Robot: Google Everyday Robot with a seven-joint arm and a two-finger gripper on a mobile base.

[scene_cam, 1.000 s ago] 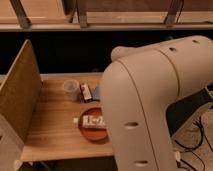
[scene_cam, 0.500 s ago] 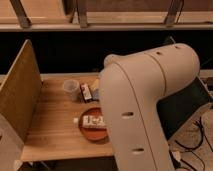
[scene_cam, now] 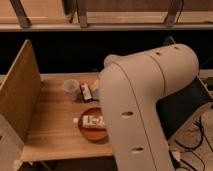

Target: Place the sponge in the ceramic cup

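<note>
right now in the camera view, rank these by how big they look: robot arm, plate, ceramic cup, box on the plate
1. robot arm, largest, though nearest the camera
2. red-orange plate
3. red-and-white box and ceramic cup look alike; not ranked
The gripper is not in this view.

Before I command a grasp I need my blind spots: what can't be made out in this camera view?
- Gripper: not in view; behind the robot arm or off frame.
- Sponge: only a blue-grey sliver shows; the arm covers the rest.
- Ceramic cup: its inside is too small and dim to judge.
- Red-orange plate: the right rim is behind the arm.
- Table: the right part is blocked by the arm.
</note>
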